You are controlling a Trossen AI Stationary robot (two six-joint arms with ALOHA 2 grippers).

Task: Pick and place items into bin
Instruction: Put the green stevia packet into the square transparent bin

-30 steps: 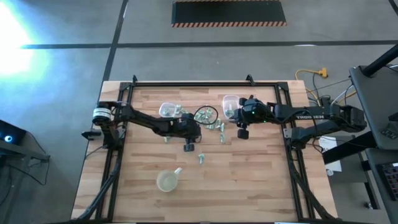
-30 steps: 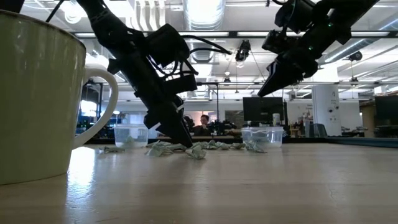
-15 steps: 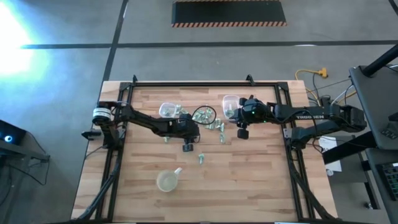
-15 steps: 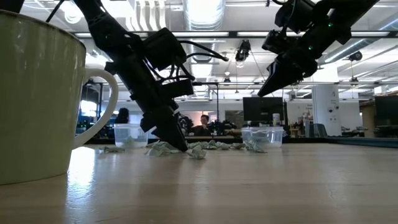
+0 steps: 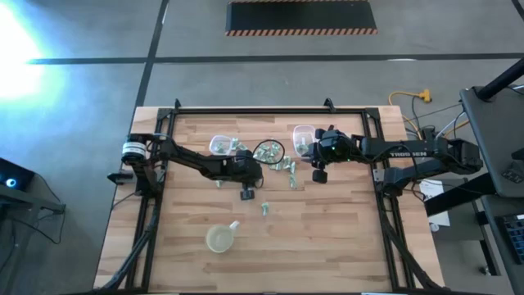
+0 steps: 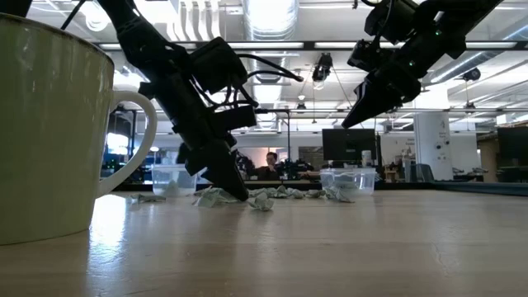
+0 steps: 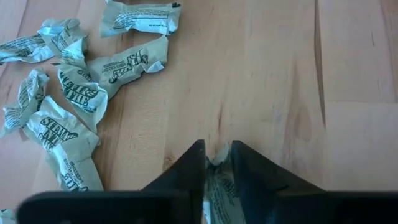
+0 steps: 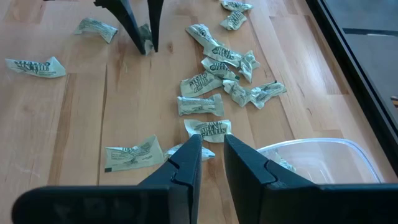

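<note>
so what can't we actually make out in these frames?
- Left gripper: the packet pinched between its fingers is mostly covered by them, left wrist view.
- Right gripper: nothing visible between its fingers; a grip can't be ruled out.
- Right bin: cut by the frame edge, contents mostly unseen.
- Cup: blocks the table's left, low view.

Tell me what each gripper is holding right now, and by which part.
The left gripper pinches one pale green packet by its end, down on the table. The right gripper may be gripping something, though nothing shows between its fingers, hanging above the clear container.

Bare table point(image 5: 327, 238) beside yellowish cup point(image 5: 219, 238)
</note>
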